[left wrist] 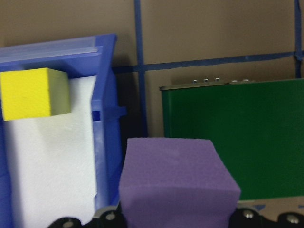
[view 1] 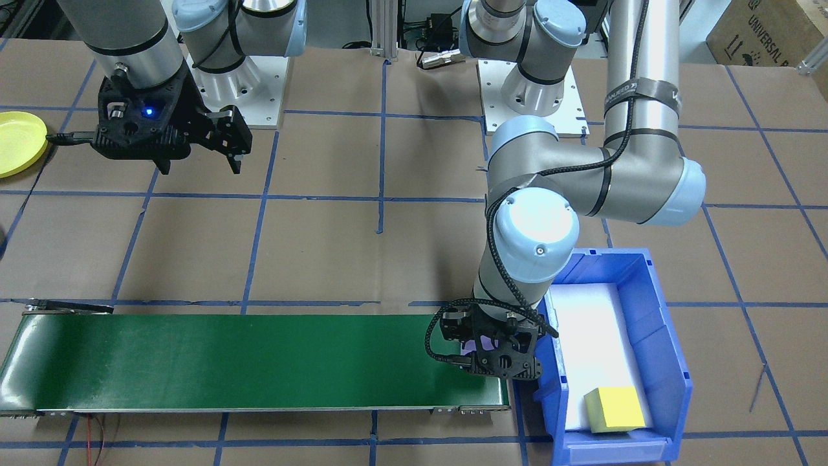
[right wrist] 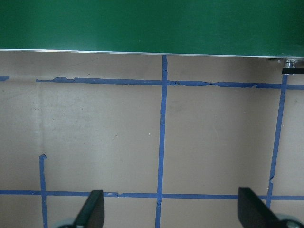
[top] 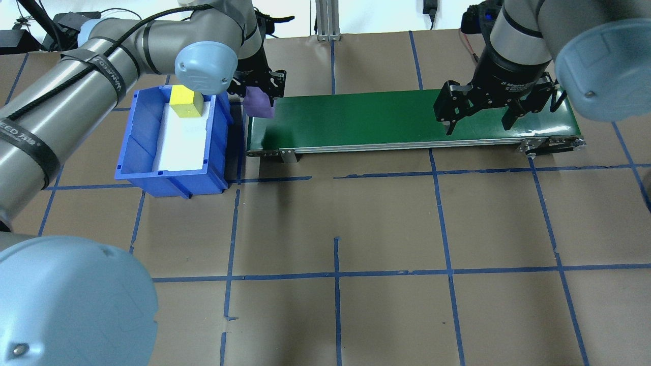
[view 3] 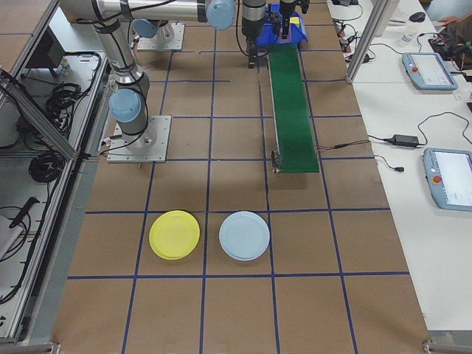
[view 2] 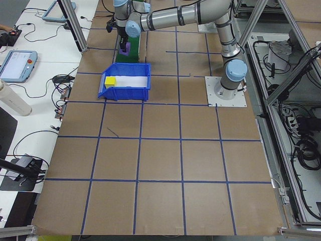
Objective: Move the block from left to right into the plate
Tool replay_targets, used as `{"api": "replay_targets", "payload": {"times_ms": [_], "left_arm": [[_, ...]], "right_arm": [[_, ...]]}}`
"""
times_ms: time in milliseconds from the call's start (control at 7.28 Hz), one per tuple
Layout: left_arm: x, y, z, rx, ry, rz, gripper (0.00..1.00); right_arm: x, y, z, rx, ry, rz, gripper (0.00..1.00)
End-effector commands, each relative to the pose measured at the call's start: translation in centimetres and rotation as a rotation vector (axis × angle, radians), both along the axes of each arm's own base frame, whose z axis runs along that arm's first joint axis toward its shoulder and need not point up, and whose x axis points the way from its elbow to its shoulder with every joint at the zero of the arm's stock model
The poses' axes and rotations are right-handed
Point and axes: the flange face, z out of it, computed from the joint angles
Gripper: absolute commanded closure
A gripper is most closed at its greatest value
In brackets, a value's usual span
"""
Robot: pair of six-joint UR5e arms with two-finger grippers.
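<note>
Seen from the robot's shoulders, the nearest stretch of the brown paper-covered worktop [top: 386,223] carries only blue tape lines. Farther out on the robot's left sits the blue bin [top: 133,152], lined with white foam, with a yellow block [top: 185,101] resting at its far end. Just beside the bin begins the green conveyor belt [top: 407,119], which runs across toward the robot's right.

The left tool [top: 258,91] hangs over the bin-side end of the belt, its fingers closed on a purple block [top: 258,104]. In the left wrist view that block [left wrist: 178,183] fills the lower middle, with the belt's end on one side and the bin's wall on the other. Whether the block touches the belt or is held just above it cannot be told.

The right tool [top: 480,114] hovers by the other end of the belt, on the robot's side of it, jaws spread wide and holding nothing. Its wrist view shows its two fingertips [right wrist: 92,211] far apart above bare paper and tape, the belt's edge along the top.

The yellow plate [view 3: 174,234] lies on the worktop well beyond the belt's right end, with a pale blue plate [view 3: 244,235] just beside it. Both are well apart from the two tools.
</note>
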Motion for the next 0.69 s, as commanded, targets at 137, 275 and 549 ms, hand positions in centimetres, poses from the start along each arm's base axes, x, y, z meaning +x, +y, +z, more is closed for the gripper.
{"api": "replay_targets", "payload": {"times_ms": [137,275,549], "left_arm": [[-0.6,0.2,-2.3,0.037,0.045,0.0,0.65],[-0.6,0.2,-2.1,0.03,0.043,-0.005,0.11],[-0.6,0.5,-0.4,0.008,0.047,-0.011,0.0]], "right_arm": [[0.0,0.0,0.0,0.001,-0.001,-0.002,0.0],[0.0,0.0,0.0,0.001,-0.001,-0.002,0.0],[0.0,0.0,0.0,-0.001,-0.001,0.0,0.0]]}}
